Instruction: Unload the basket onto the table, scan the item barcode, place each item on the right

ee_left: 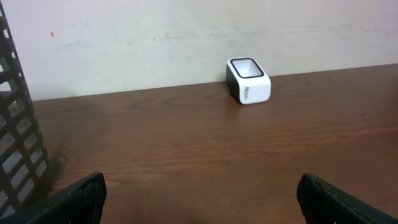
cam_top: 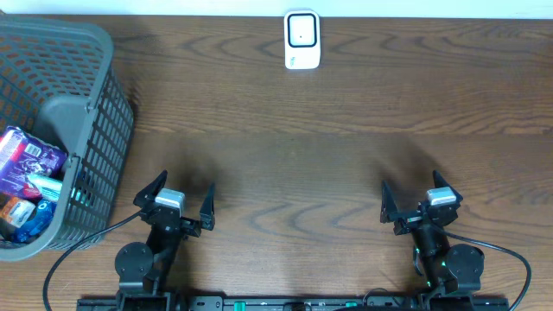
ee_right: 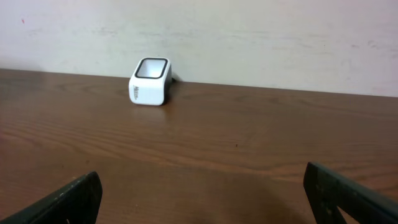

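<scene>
A white barcode scanner [cam_top: 302,40] with a pale, dark-rimmed window stands at the table's far edge, centre; it also shows in the left wrist view [ee_left: 248,80] and the right wrist view [ee_right: 150,81]. Several packaged items [cam_top: 26,177] lie in the grey basket [cam_top: 86,112] at the left; no barcode is readable. My left gripper [cam_top: 180,203] sits near the front edge, open and holding nothing, its fingertips [ee_left: 87,196] wide apart. My right gripper [cam_top: 416,202] is likewise open and holding nothing at the front right, with its fingertips [ee_right: 74,199] spread.
The brown wooden table [cam_top: 294,164] runs between the arms and the scanner. A pale wall [ee_left: 155,37] stands just behind the scanner. The basket's mesh wall [ee_left: 15,137] rises close on the left gripper's left side.
</scene>
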